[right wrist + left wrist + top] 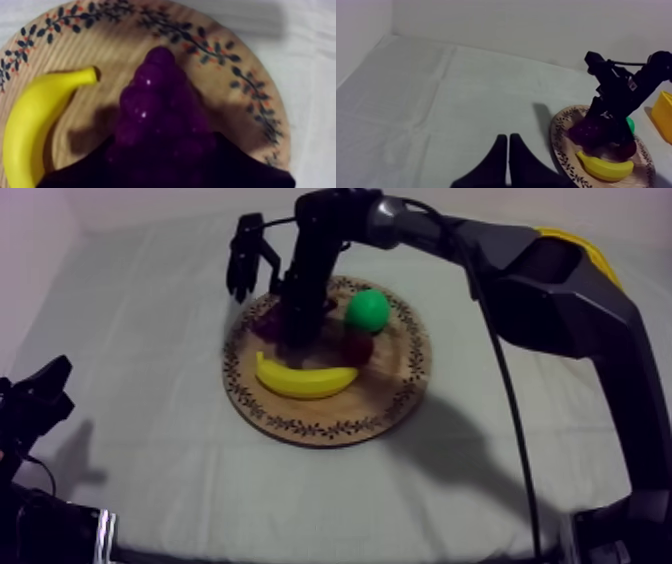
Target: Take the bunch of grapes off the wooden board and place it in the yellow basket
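The purple bunch of grapes (160, 100) lies on the round wooden board (115, 45), left of the board's middle (262, 318). My right gripper (295, 338) reaches straight down onto it from the upper right. In the right wrist view its dark fingers stand on both sides of the bunch's wide end, and the gripper (162, 145) is just starting to close on the grapes, which still rest on the wood. My left gripper (508, 137) is shut on nothing, low at the table's left side (45, 388). The yellow basket (662, 116) stands to the right of the board, partly behind my right arm (590, 248).
A banana (300, 380) lies along the board's near side, close beside the grapes (35, 125). A round green fruit (368, 310) sits at the board's back right, and a small red fruit (355, 346) lies just in front of it. Bare cloth surrounds the board.
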Controlling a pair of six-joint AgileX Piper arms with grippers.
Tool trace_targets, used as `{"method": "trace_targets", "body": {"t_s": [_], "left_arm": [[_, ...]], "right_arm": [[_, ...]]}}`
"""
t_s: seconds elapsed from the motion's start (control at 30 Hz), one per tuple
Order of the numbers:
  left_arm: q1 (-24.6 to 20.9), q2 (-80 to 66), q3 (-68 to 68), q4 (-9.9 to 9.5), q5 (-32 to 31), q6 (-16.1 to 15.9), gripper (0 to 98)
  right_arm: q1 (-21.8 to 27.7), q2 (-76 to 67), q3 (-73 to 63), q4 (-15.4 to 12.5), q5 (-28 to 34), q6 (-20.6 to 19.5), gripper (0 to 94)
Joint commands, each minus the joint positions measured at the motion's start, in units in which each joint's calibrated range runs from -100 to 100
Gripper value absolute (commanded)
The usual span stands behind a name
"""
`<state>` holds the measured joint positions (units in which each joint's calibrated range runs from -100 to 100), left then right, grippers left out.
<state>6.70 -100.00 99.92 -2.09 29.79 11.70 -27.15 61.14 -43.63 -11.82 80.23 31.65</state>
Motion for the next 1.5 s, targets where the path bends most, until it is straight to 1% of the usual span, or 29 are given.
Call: {"method": "trace_targets", "body": {"t_s": [0.0,0.33,0.47,0.67,0.83,1.03,1.23,1.33,1.47], "left_arm": [[0.0,0.0,-0.03,0.02,0.04,0.0,0.1],[0.0,0.0,-0.03,0.02,0.04,0.0,0.1],[0.0,0.0,-0.03,0.02,0.04,0.0,0.1],[0.0,0.0,-0.03,0.02,0.04,0.0,0.1],[0.0,0.0,-0.03,0.02,0.04,0.0,0.1],[0.0,0.0,-0.03,0.02,0.04,0.0,0.1],[0.0,0.0,-0.03,0.02,0.04,0.0,0.1],[0.0,0.0,-0.03,0.02,0.04,0.0,0.1],[0.0,0.0,-0.03,0.02,0.04,0.0,0.1]], "right_arm": [[0.38,-2.04,0.73,0.32,-0.27,-0.11,43.5],[3.45,-16.51,7.99,2.65,0.7,0.67,42.7],[5.09,-24.35,12.55,3.76,-0.08,0.78,42.9],[8.41,-35.36,17.59,5.95,-2.11,-0.93,43.0],[11.96,-43.06,21.87,7.15,-4.71,-3.77,42.8],[16.07,-50.88,29.01,9.32,-10.11,-9.08,42.8],[20.94,-56.3,36.21,10.07,-14.54,-13.73,42.7],[23.36,-58.31,40.34,10.99,-18.39,-16.57,42.7],[26.29,-60.58,46.08,13.39,-24.13,-21.52,42.7]]}}
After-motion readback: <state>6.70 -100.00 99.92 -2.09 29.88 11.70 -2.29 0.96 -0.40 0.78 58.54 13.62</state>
